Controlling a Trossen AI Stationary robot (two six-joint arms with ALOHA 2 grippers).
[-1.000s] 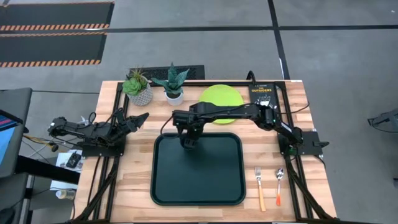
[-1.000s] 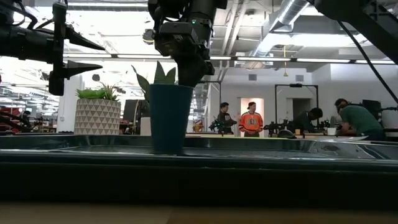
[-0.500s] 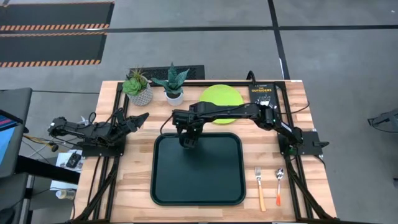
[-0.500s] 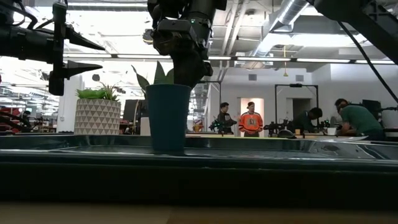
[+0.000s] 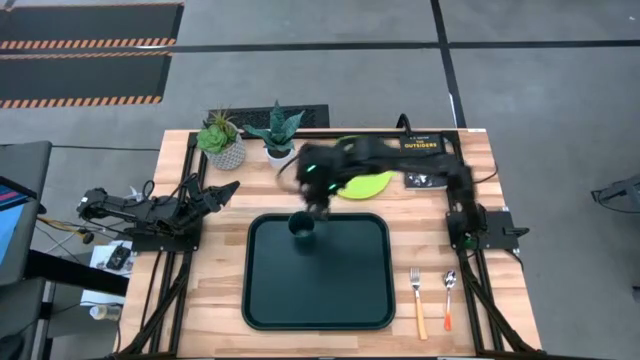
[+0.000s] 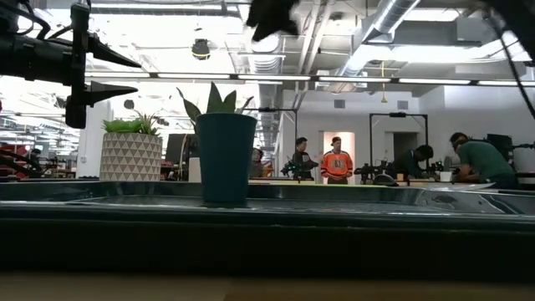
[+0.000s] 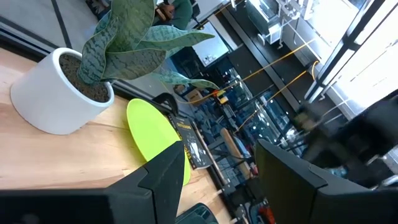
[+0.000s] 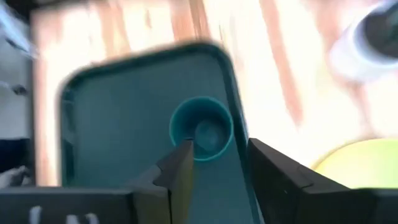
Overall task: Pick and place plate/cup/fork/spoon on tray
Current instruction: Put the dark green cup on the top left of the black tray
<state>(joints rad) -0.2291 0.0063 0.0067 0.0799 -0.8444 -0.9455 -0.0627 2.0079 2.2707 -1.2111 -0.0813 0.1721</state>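
Wooden table (image 5: 210, 270) bears tray (image 5: 318, 295), fork (image 5: 417, 300), spoon (image 5: 449, 297).

Most of the tray (image 5: 316, 275) lies bare; only the cup (image 5: 302, 226) stands upright near its far rim. The right arm (image 5: 400, 165) spans above the plate (image 5: 365, 184). Two plant pots (image 5: 228, 152) crowd the surface's far left.
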